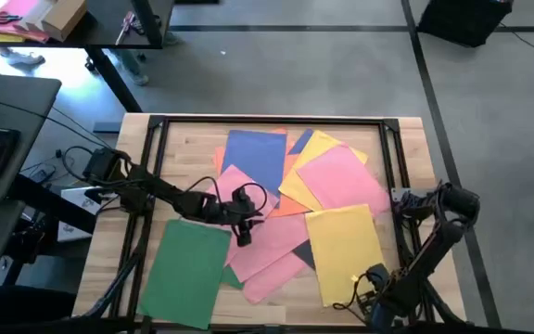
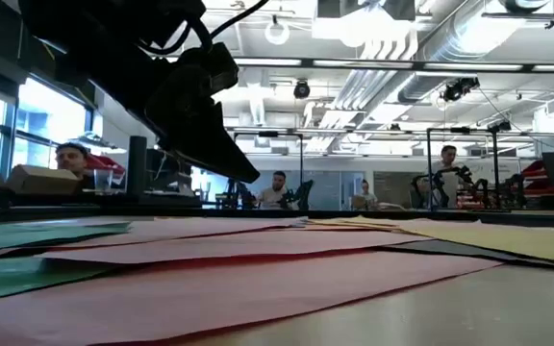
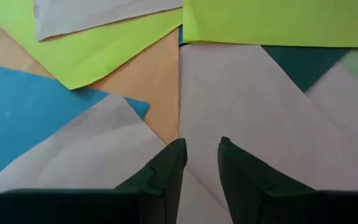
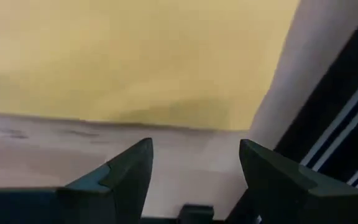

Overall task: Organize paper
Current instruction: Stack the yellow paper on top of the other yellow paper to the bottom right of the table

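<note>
Left tool (image 1: 242,229) over pink sheet (image 1: 276,249) at pile centre, fingers narrowly apart, holding nothing. Right tool (image 1: 364,286) at 5 o'clock by yellow sheet (image 1: 346,246), wide open, empty.

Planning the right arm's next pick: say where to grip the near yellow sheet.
Probably at the yellow sheet's near short edge, coming in low from the table's front: it lies flat, that edge rests on bare wood, and the right end effector is open beside it.

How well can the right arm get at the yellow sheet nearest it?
Probably yes: the right gripper, jaws open, sits low at the yellow sheet's near edge, with nothing lying on that part.
</note>
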`<move>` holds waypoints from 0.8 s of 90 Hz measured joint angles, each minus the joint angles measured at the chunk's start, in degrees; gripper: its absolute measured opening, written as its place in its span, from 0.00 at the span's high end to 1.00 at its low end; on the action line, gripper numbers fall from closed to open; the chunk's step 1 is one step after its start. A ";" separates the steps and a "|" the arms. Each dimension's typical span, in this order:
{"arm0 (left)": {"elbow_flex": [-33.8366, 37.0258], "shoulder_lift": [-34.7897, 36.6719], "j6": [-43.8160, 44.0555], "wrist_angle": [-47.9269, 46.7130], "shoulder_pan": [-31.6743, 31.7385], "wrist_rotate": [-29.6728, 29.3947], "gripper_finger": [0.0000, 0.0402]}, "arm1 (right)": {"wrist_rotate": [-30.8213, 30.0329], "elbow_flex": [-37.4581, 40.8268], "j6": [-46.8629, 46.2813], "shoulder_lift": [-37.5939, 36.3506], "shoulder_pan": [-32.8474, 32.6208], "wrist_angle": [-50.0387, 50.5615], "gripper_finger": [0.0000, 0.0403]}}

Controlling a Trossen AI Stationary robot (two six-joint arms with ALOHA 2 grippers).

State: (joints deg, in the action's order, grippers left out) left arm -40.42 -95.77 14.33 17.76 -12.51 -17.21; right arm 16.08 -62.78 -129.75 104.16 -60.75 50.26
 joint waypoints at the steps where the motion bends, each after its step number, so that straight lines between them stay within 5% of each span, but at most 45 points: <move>1: 0.00 0.00 0.00 0.00 0.00 0.00 0.79 | 0.00 0.00 0.07 0.00 0.00 0.00 0.44; 37: 0.00 0.00 -0.02 -0.02 -0.02 0.02 0.79 | -2.73 -0.11 6.35 -2.53 2.32 0.91 0.44; 59: 0.00 0.00 -0.96 -0.13 -0.01 0.04 0.79 | -17.60 0.84 7.57 -3.48 5.78 6.47 0.44; 72: 0.00 0.02 -1.01 -0.29 -0.02 0.30 0.79 | -20.04 4.81 7.41 -1.27 7.54 1.75 0.44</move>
State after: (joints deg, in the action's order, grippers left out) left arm -40.42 -95.75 13.32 17.47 -12.53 -16.91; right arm -3.97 -57.98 -122.35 102.89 -53.21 52.01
